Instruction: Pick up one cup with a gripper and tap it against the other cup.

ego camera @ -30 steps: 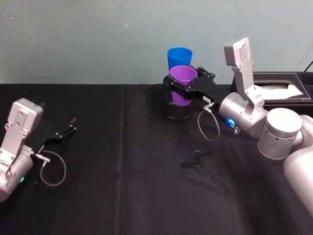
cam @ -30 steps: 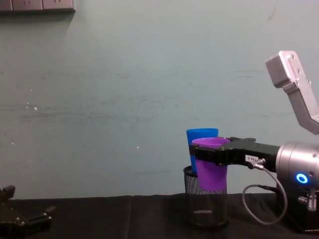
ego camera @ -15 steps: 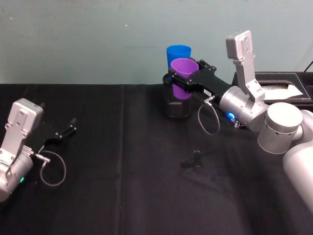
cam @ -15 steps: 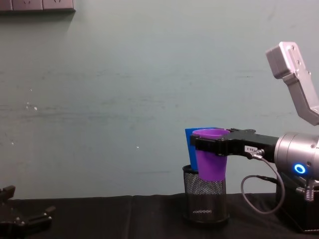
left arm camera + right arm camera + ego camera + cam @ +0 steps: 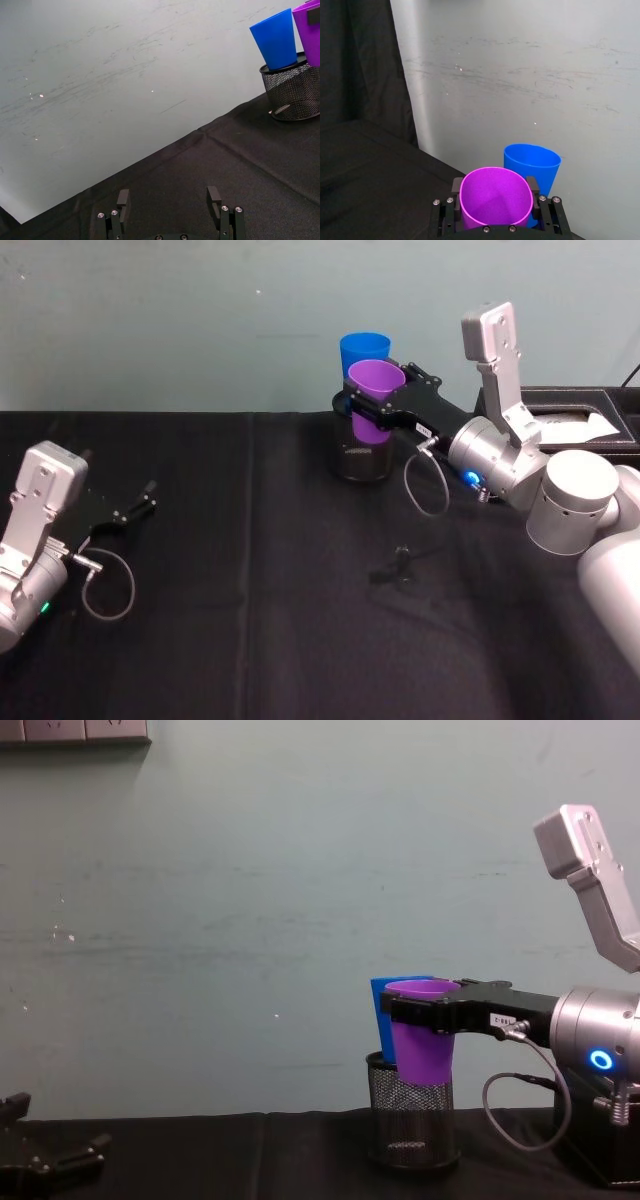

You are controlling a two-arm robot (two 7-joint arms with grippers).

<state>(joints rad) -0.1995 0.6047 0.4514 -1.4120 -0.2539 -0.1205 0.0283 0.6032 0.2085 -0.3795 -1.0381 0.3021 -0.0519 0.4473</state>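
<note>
My right gripper (image 5: 381, 398) is shut on the purple cup (image 5: 377, 378), with one jaw on each side just under the rim. It holds the cup upright in the air, its base at about the rim of the black wire-mesh pen holder (image 5: 410, 1120). The blue cup (image 5: 365, 346) stands in that holder right behind the purple one, and the two appear to touch. In the right wrist view the purple cup (image 5: 495, 205) covers the lower part of the blue cup (image 5: 532, 160). My left gripper (image 5: 168, 192) rests open at the table's left side (image 5: 138, 502).
A black box with white paper (image 5: 570, 425) sits at the back right, behind my right arm. A small black object (image 5: 398, 565) lies on the black cloth mid-table. The grey wall stands close behind the mesh holder.
Over the last second my right gripper raised the purple cup slightly and carried it back toward the blue cup. In the last half second it barely moved. The left arm stayed still.
</note>
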